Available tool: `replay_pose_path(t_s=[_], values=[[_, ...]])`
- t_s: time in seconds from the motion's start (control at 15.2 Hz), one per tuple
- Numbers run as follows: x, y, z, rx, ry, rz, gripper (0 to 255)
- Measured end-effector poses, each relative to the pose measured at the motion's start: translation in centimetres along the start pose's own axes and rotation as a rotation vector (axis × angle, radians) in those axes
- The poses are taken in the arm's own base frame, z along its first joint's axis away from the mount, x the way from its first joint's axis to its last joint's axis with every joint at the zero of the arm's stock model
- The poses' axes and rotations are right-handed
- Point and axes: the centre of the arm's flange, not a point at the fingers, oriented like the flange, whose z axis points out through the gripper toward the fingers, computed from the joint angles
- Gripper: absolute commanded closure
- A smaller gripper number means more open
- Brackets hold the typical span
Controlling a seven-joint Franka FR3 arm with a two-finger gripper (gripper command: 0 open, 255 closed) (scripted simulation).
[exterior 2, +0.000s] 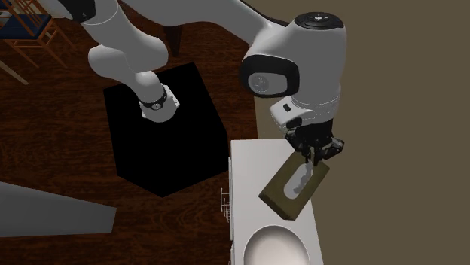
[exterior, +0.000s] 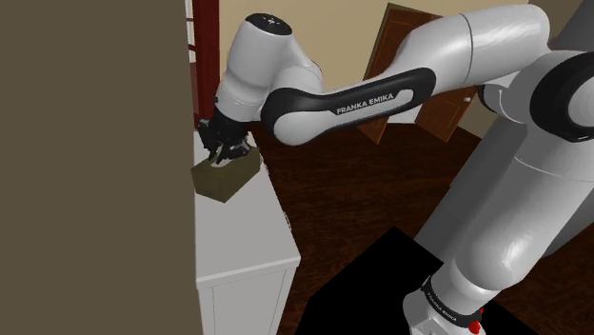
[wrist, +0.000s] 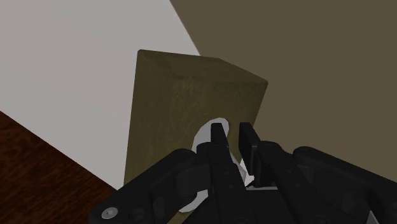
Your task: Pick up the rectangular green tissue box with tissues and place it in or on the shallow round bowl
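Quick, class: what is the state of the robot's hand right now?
Hand: closed, gripping the olive-green tissue box at its top opening; the box is tilted.

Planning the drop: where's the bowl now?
In the second exterior view the white bowl sits on the white counter at the bottom edge, just below the olive tissue box.
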Motion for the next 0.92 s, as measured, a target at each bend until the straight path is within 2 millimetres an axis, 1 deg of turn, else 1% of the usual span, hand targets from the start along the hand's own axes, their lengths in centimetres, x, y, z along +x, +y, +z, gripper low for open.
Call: replay_pose_path(t_s=[0.13,0.2,0.59,0.73,0.92], values=[[0.2,-0.4,-0.8,0.0,0.0,0.0,255],[0.7,-0.6,-0.8,0.0,0.0,0.0,255],[7.3,-3.0,-0.6,0.0,-0.001,0.001,255],[9.9,-4.0,-0.5,0.0,-0.001,0.001,255],[13.7,-5.0,-0.2,0.0,-0.001,0.0,255]])
